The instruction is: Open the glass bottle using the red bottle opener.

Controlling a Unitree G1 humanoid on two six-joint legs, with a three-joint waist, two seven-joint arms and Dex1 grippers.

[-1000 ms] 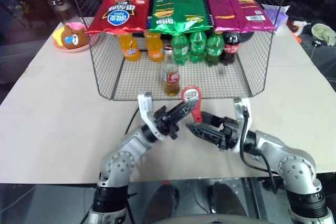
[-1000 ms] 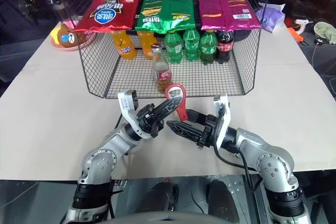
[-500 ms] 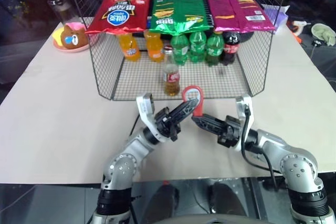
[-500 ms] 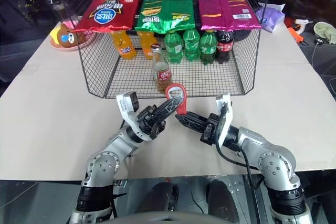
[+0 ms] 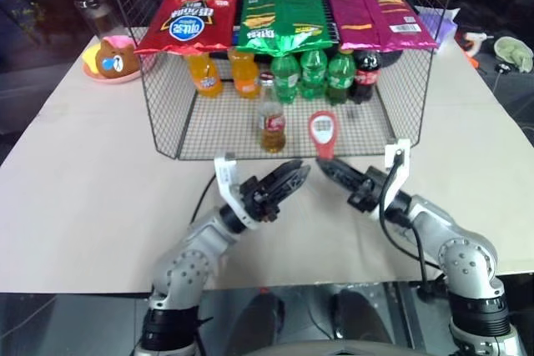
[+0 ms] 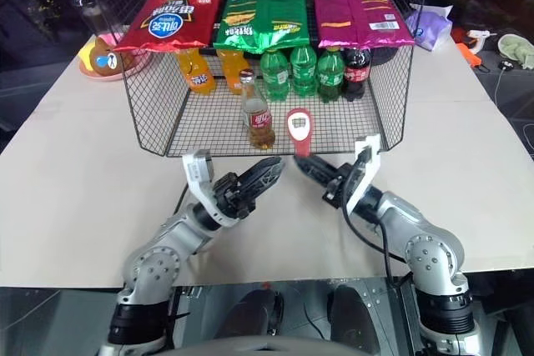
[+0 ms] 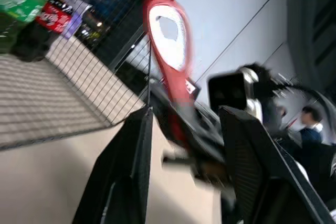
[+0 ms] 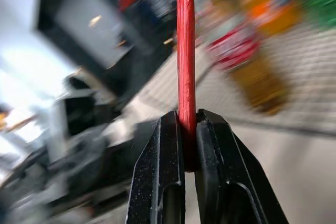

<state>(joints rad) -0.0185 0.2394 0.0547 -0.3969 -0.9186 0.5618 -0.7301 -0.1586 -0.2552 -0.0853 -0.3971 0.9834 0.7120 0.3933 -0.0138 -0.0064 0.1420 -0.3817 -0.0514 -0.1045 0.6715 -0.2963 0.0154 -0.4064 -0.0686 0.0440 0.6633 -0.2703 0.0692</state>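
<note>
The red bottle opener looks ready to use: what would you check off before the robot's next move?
1. Red bottle opener clamped by its handle in the right gripper: ok.
2. Left gripper open and free of the opener: ok.
3. Glass bottle upright at the front of the wire basket: ok.
4. Crown cap on: ok.
5. Opener head on the cap: not ok, apart.
6. Bottle steadied: not ok, nothing holds it.

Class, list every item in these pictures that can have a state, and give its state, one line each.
glass bottle: upright in the wire basket, cap on.
red bottle opener: clamped by its handle, ring head up.
right end effector: shut on the opener.
left end effector: open, empty.
soda bottles: upright, capped.
snack bags: sealed.
</note>
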